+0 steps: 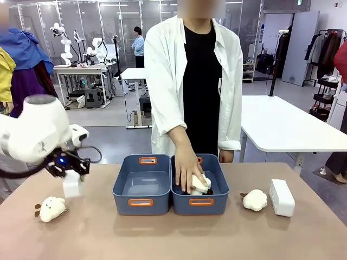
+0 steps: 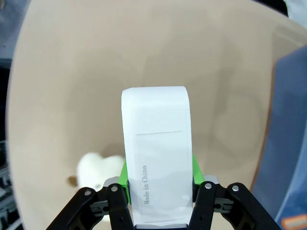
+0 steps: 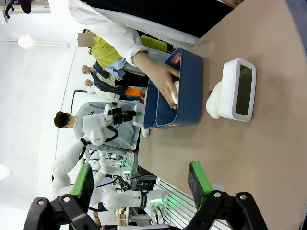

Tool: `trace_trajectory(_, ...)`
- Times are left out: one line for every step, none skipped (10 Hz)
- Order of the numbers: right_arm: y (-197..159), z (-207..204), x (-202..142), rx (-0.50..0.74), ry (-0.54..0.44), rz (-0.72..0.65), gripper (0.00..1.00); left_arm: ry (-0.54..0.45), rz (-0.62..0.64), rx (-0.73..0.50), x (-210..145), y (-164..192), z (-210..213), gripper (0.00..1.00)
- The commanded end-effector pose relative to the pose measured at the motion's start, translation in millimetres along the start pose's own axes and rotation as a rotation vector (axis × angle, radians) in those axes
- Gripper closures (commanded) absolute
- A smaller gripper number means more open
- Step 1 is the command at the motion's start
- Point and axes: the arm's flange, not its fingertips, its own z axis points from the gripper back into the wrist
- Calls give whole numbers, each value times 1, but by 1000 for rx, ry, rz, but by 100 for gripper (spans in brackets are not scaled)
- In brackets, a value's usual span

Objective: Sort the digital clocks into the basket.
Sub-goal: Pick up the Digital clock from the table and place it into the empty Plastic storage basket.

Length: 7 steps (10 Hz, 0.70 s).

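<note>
Tan bench [image 1: 162,233], open lab room behind; left hand [image 2: 159,178] grips a digital clock [image 2: 156,134], apparently airborne; right hand [image 3: 141,178] wide.

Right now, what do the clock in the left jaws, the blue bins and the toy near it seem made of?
Clock: probably hard plastic; smooth matte white, rounded corners, printed lettering. Bins: moulded plastic, it seems; even blue walls, slight sheen. Toy: plush fabric; fuzzy cream surface, soft lumpy shape.
</note>
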Motion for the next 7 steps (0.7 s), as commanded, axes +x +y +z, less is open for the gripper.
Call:
trace_trajectory(3,1,0,11,-5,16,0,15,-94,-28,-2,20,58,49)
trace_trajectory(3,1,0,11,-5,16,0,36,-208,-110,-13,25,78,49)
trace_trajectory(3,1,0,11,-5,16,0,11,-228,-85,-20,29,88,49)
trace_trajectory(3,1,0,11,-5,16,0,28,-210,-82,-22,32,88,49)
trace_trajectory(3,1,0,11,-5,16,0,31,-215,-103,-25,34,89,49)
trace_trajectory(3,1,0,11,-5,16,0,25,-219,-122,-27,33,93,49)
trace_trajectory(3,1,0,11,-5,16,0,29,-241,-181,-32,21,103,49)
